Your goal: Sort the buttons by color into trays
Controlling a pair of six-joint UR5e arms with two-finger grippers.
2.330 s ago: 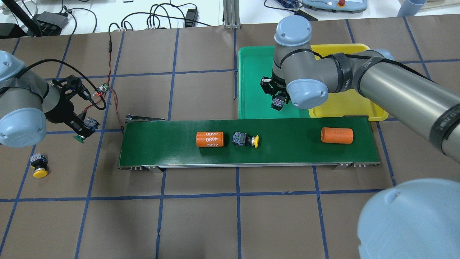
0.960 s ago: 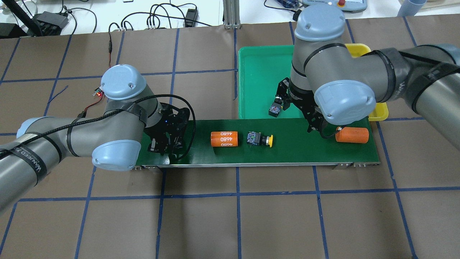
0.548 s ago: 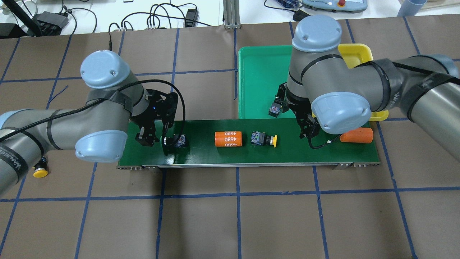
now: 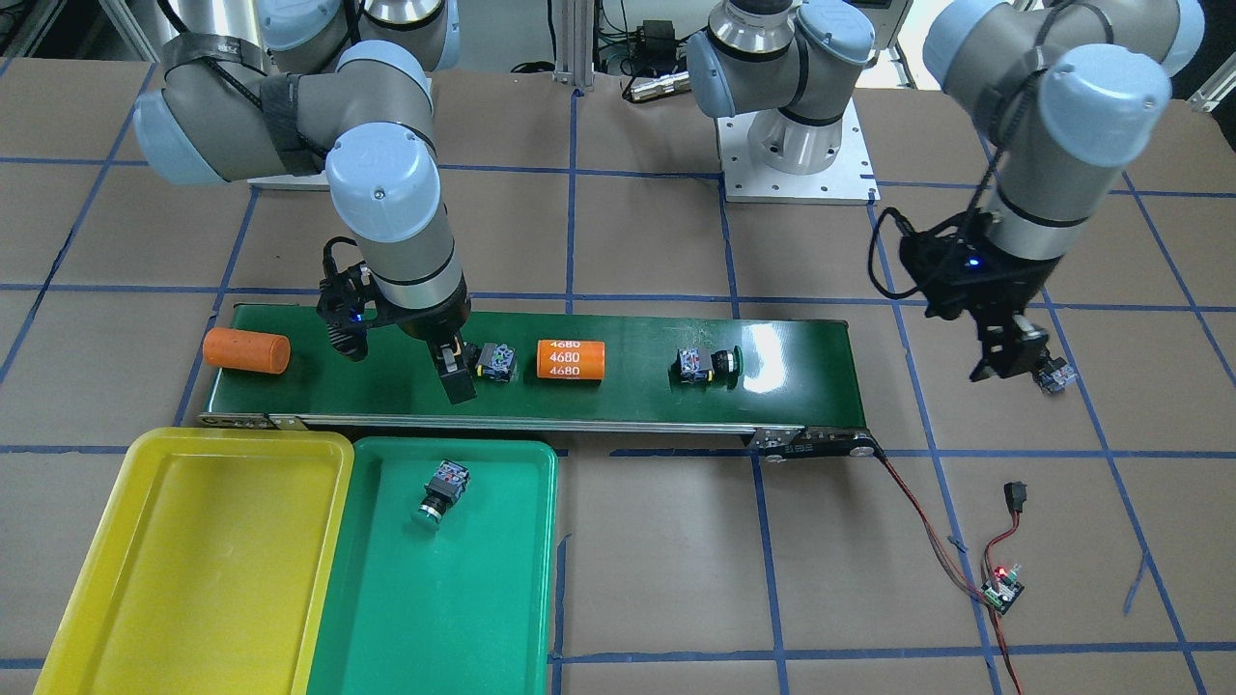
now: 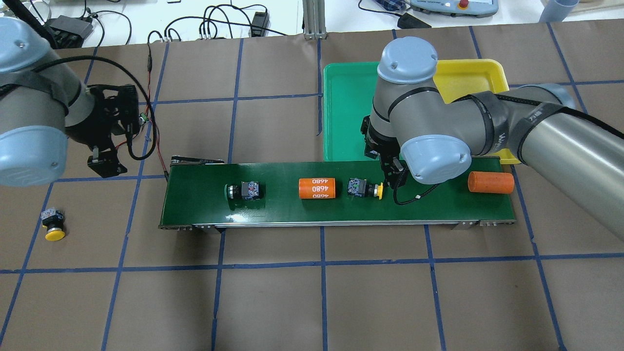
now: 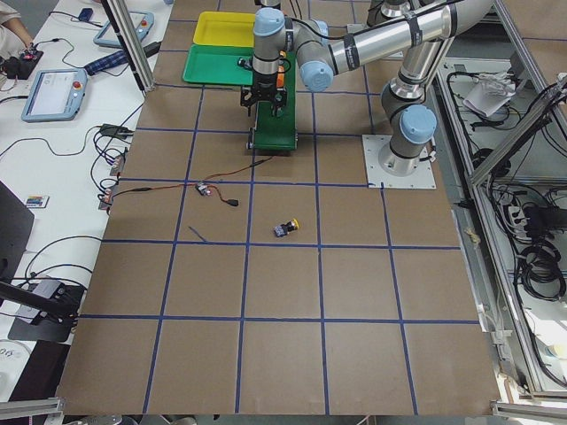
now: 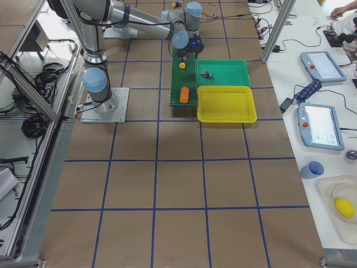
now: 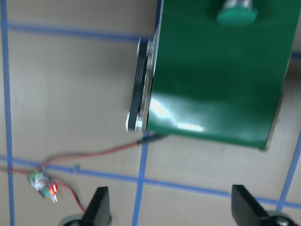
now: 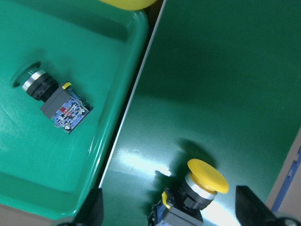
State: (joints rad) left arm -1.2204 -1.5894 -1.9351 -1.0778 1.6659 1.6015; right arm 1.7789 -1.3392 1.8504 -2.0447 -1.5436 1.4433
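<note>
A yellow button [image 5: 363,189] lies on its side on the dark green belt [image 5: 273,209]. My right gripper [image 5: 390,178] hangs open just above its cap [image 9: 207,175], fingers [image 9: 254,207] wide apart. Further left on the belt lies a green button [image 5: 242,190], whose cap [image 8: 236,12] shows at the top of the left wrist view. My left gripper [image 5: 105,165] is open and empty over the table, left of the belt. A second yellow button [image 5: 52,224] sits on the table. Another green button [image 4: 442,490] rests in the green tray [image 4: 502,598]. Nothing lies in the yellow tray [image 4: 193,569].
Two orange cylinders lie on the belt: one marked 4680 [image 5: 317,188] between the two buttons, and a plain one [image 5: 491,182] at the right end. A red wire with a small circuit board [image 4: 1002,587] trails off the belt's left end.
My left gripper has drawn back left off the belt, leaving the green button there. My right gripper has moved from the green tray to the yellow button. Everything on the belt has drifted right.
</note>
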